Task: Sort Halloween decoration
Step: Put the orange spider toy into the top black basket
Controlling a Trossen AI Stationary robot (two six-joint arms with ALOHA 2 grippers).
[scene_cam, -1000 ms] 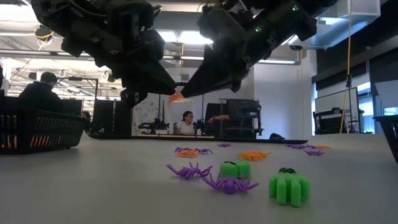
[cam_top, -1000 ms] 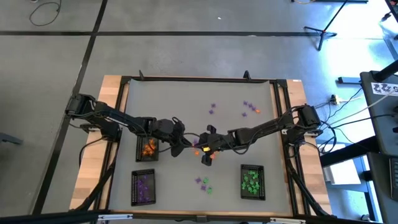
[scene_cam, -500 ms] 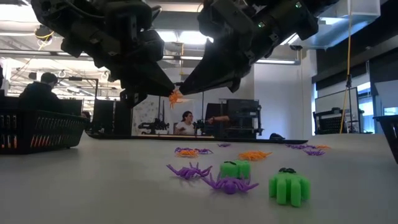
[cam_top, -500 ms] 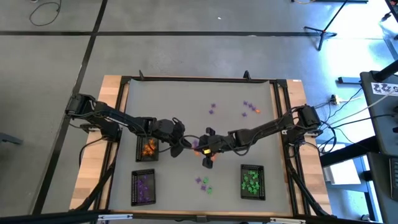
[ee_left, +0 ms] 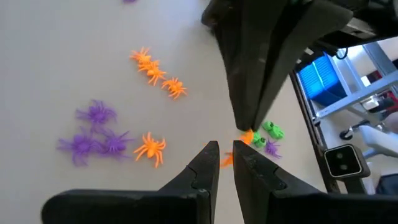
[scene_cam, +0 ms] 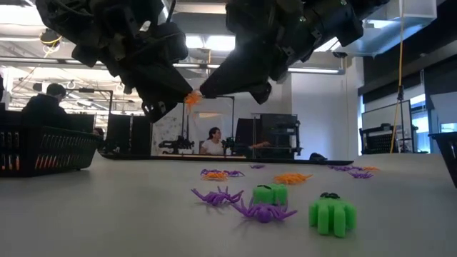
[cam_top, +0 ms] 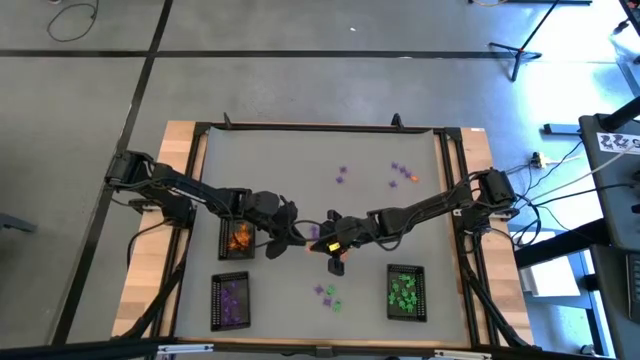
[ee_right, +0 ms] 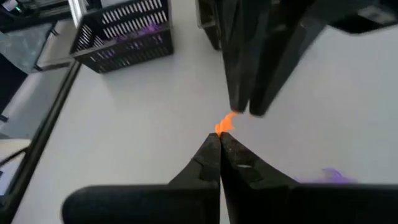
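High view: both arms are meeting mid-table. My right gripper [cam_top: 320, 243] and left gripper [cam_top: 297, 240] are sitting tip to tip, just right of the orange tray [cam_top: 222, 238]. The purple tray [cam_top: 214, 300] and green tray [cam_top: 390, 292] are lying near, well apart. The black table frame [cam_top: 320, 128] is well clear on every side.

Low view: I'm holding the orange trinket [scene_cam: 191, 98] in the air between the two tips, high above the loose spiders [scene_cam: 263, 210] on the table. Plenty of room underneath.

Left wrist view: my left fingers [ee_left: 202, 167] are standing narrow, with a slim gap and nothing in it. The trinket is sitting at the right tip, just beyond them. More orange spiders [ee_left: 150, 148] are lying on the table below.

Right wrist view: my right fingers [ee_right: 208, 155] are pinching shut on the trinket, and only a sliver is sticking out.

My read is a handover, right to left. To do it well:
- centre the left gap on the exposed sliver
- close left fully before right lets go
- part the arms straight back, no twist

Main risk is that the piece is tiny and could pop out sideways.

Room: the tips are crowding each other. The orange tray's wall is the nearest edge, so I'm planning to lift over it, not sweep.
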